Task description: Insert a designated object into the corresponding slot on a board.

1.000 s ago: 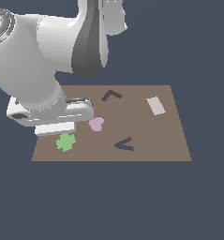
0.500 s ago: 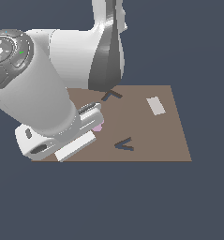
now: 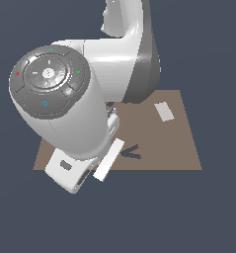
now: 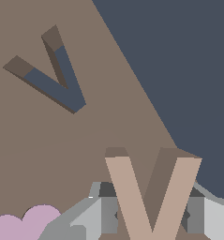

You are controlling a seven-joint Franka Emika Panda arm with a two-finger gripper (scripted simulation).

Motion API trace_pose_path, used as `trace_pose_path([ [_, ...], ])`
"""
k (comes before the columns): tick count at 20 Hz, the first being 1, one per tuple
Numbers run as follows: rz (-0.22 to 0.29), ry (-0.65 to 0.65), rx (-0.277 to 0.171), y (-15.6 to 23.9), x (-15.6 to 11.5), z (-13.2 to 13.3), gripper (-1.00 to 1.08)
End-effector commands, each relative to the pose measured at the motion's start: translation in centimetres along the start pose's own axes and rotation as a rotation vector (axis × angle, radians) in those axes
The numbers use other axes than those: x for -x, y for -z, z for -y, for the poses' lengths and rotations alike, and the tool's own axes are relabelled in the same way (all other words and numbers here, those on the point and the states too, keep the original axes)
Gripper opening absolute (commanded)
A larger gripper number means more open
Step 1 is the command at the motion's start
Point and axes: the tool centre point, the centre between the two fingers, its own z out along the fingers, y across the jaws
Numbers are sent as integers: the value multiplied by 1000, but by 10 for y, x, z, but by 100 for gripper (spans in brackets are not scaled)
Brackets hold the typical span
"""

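Tan and V-shaped, the designated piece [image 4: 151,197] sits clenched between the tool's [image 4: 151,213] 2 grey fingers [image 4: 106,208], held above the brown board [image 4: 48,140] and apart from the chevron slot [image 4: 50,79]; a pink heart [image 4: 24,222] lies beside the tool.

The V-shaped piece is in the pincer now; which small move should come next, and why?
Probably carry the V-shaped piece toward the chevron slot and turn it to match. The pincer grips it, but in the wrist view the slot lies apart from it on the board and points differently.
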Motion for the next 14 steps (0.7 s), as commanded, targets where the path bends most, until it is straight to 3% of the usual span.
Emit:
trace_pose_path([
  [1,0,104,0,1,-14,5,-100],
  [14,0,541,-1,2,-65,43,-100],
])
